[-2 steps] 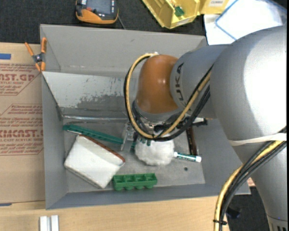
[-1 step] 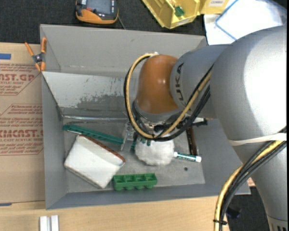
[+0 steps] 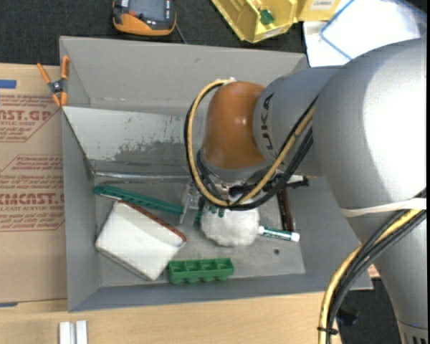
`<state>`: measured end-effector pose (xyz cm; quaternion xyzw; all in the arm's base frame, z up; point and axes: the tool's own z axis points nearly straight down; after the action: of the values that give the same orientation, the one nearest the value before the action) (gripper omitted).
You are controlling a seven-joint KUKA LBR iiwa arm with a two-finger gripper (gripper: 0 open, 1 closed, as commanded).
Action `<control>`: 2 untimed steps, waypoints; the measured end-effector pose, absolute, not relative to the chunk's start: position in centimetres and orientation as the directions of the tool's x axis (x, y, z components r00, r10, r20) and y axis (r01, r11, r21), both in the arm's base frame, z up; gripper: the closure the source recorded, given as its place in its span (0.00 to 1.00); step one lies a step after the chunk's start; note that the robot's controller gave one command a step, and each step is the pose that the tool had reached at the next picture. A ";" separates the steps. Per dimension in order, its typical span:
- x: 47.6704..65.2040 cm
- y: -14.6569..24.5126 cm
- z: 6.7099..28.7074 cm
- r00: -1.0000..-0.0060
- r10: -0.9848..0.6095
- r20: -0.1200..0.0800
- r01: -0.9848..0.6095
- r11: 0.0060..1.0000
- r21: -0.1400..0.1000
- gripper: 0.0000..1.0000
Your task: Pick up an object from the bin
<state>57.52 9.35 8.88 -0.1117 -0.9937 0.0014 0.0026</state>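
Gripper is down mid-bin, right at the upper left edge of a white fluffy wad lying on the floor of the bin, centre-right. The orange wrist cover and the cables block my view, so I can't tell whether the gripper is spread or closed, or whether it has anything.

Left of it, a teal-green stick lies across the floor above a white block with a brown edge. A green ridged brick sits near the front wall. A small white-and-teal marker lies at the wad's right side.
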 end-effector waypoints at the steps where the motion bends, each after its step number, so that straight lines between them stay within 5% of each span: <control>1: 57.5 9.4 8.9 -0.975 0.222 0.005 0.222 0.975 -0.004 1.00; 2: 57.5 9.4 8.9 -0.975 0.222 0.005 0.222 0.975 -0.004 1.00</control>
<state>57.52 9.35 8.88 -0.1118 -0.9937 0.0015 0.0025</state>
